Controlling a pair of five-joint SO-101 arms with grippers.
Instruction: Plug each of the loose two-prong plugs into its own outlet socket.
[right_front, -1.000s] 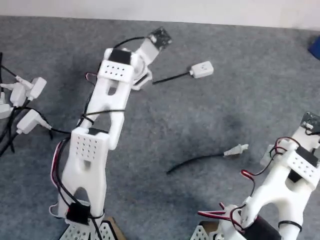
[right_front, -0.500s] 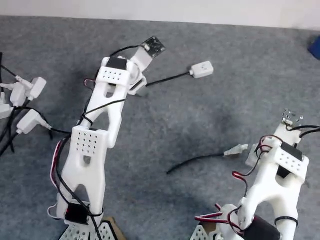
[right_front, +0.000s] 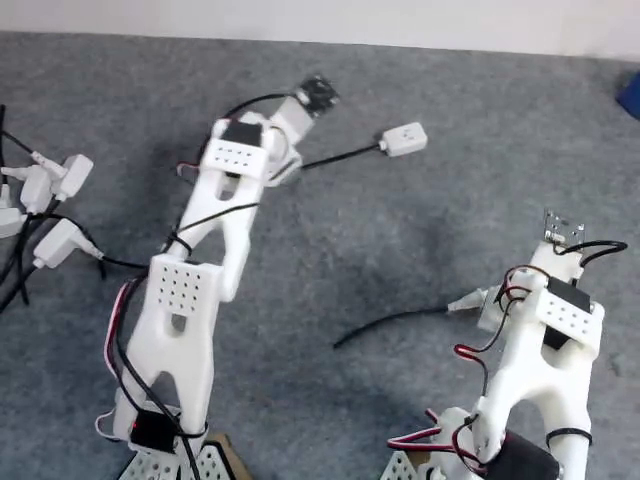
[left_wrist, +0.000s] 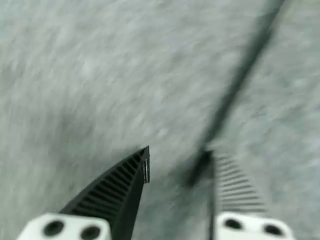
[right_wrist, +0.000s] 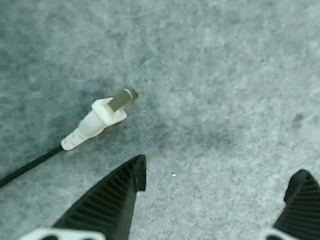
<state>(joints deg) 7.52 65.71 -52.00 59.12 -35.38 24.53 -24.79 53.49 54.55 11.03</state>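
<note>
High view looked down on a grey carpeted table (right_front: 400, 220) where two white arms stood side by side. The left arm (right_front: 185, 300) stretched toward the far edge, and the left gripper (left_wrist: 177, 152) hung low over the carpet with its fingers apart, a black cord (left_wrist: 235, 90) running up to just beside one finger. The right arm (right_front: 540, 360) stood bent at the near right, the right gripper (right_wrist: 220, 167) spread wide above the carpet. A cluster of white plugs and sockets (right_front: 45, 190) lay tangled with dark wires at the far left edge. The white outlet socket (right_front: 403, 139) rested on the carpet at the far end of that cord, near the left arm's wrist. The loose two-prong plug (right_wrist: 100, 117) lay flat on its own black lead, just beside one right finger, ungripped, well apart from the socket.
</note>
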